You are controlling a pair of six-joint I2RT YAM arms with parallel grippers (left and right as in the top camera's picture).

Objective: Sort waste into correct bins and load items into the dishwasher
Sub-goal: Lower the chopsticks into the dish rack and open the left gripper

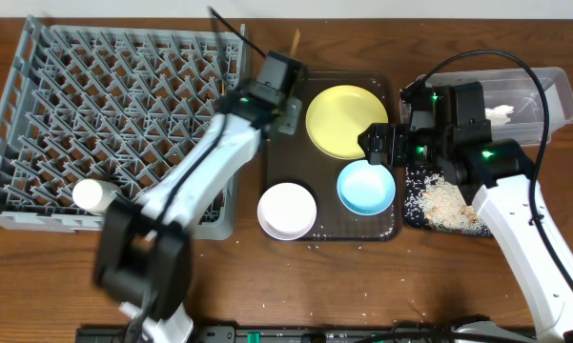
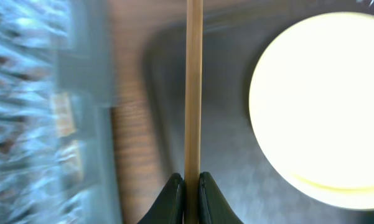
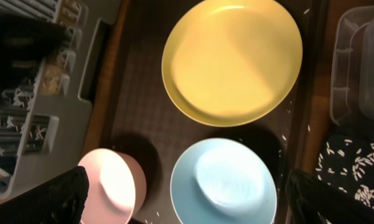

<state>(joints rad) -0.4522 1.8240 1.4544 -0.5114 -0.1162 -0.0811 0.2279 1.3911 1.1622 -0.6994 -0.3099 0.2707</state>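
My left gripper (image 1: 284, 107) is shut on a thin wooden chopstick (image 2: 193, 87) over the left edge of the brown tray, between the grey dish rack (image 1: 114, 105) and the yellow plate (image 1: 348, 121). The stick's tip pokes out past the gripper (image 1: 293, 43). My right gripper (image 3: 187, 202) is open and empty, hovering above the light blue bowl (image 3: 224, 186), with the pink-white bowl (image 3: 112, 186) to its left. A small white cup (image 1: 91, 195) lies in the rack's front left. Rice scraps (image 1: 446, 202) lie in the black tray (image 1: 412, 217). A white napkin (image 1: 499, 114) sits in the clear tub (image 1: 553, 90). The wrapper is out of view.
The dark brown serving tray (image 1: 329, 233) holds the plate and both bowls, with loose rice grains on it. The rack's wall (image 3: 81, 106) borders the tray's left side. A black cable (image 1: 515, 67) loops over the tub.
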